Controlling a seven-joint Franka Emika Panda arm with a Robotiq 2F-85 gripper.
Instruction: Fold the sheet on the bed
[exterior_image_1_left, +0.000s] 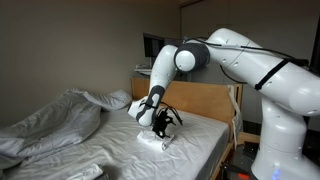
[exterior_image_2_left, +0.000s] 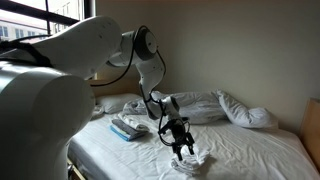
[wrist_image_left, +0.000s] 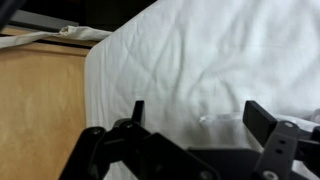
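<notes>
Wide bed with white fitted cover (exterior_image_1_left: 196, 136) and light brown wooden headboard (exterior_image_1_left: 206, 100) fills both exterior views. Black claw (exterior_image_1_left: 166, 122) hangs low over small white crumpled sheet (exterior_image_2_left: 190, 160). Fingers (wrist_image_left: 137, 112) are apart in the wrist view, tips in view; cloth contact unclear. Rumpled grey-white duvet (exterior_image_1_left: 50, 125) lies well aside. Blue-white item (exterior_image_2_left: 128, 128) beside the claw is a small stack of folded cloth.

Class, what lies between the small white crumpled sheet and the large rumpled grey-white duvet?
Only bare white mattress cover separates the sheet from the duvet, as shown in an exterior view.
</notes>
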